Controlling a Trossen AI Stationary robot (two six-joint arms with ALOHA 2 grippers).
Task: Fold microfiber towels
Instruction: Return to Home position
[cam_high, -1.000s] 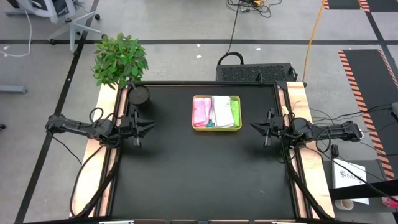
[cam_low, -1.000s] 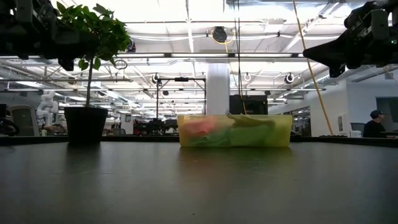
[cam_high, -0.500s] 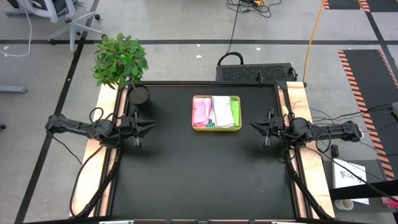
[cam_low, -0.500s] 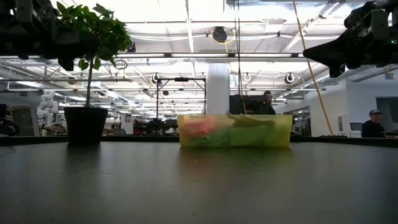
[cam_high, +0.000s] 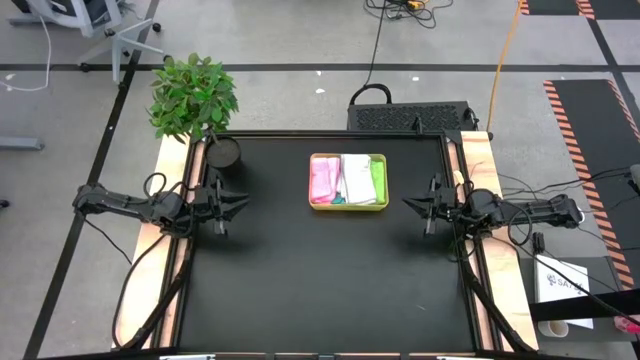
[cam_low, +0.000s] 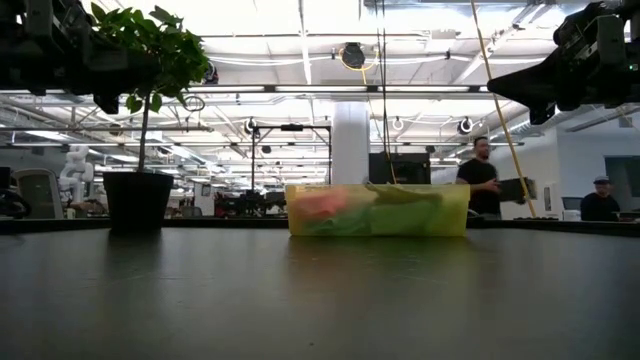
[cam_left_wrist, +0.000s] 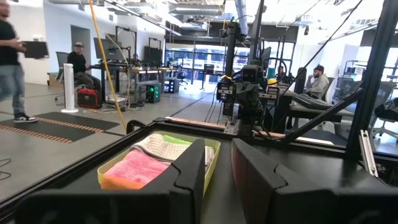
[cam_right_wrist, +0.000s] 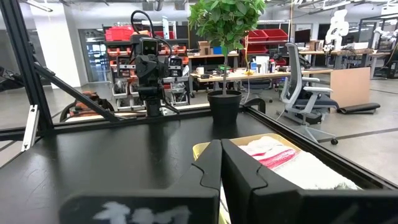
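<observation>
The microfiber towels lie folded side by side in a yellow-green tray (cam_high: 348, 209) at the table's far middle: a pink one (cam_high: 322, 182), a white one (cam_high: 352, 178), a lime green one (cam_high: 377, 178), and a bit of teal (cam_high: 338, 200) at the near rim. My left gripper (cam_high: 245, 205) hovers level at the table's left edge, pointing toward the tray, its fingers (cam_left_wrist: 186, 180) a little apart with nothing between them. At the right edge my right gripper (cam_high: 405, 204) also hovers level, its fingers (cam_right_wrist: 211, 165) shut on nothing. The left is well away from the tray, the right close to its right side.
A potted plant (cam_high: 193, 95) stands at the table's far left corner, its dark pot (cam_low: 138, 200) on the tabletop. The black tabletop (cam_high: 330, 280) lies bare in front of the tray. A person (cam_low: 483, 175) shows in the room beyond the table.
Both arms have kept still and the towels lie as before. In the room behind the table a person has walked toward the right of the low view.
</observation>
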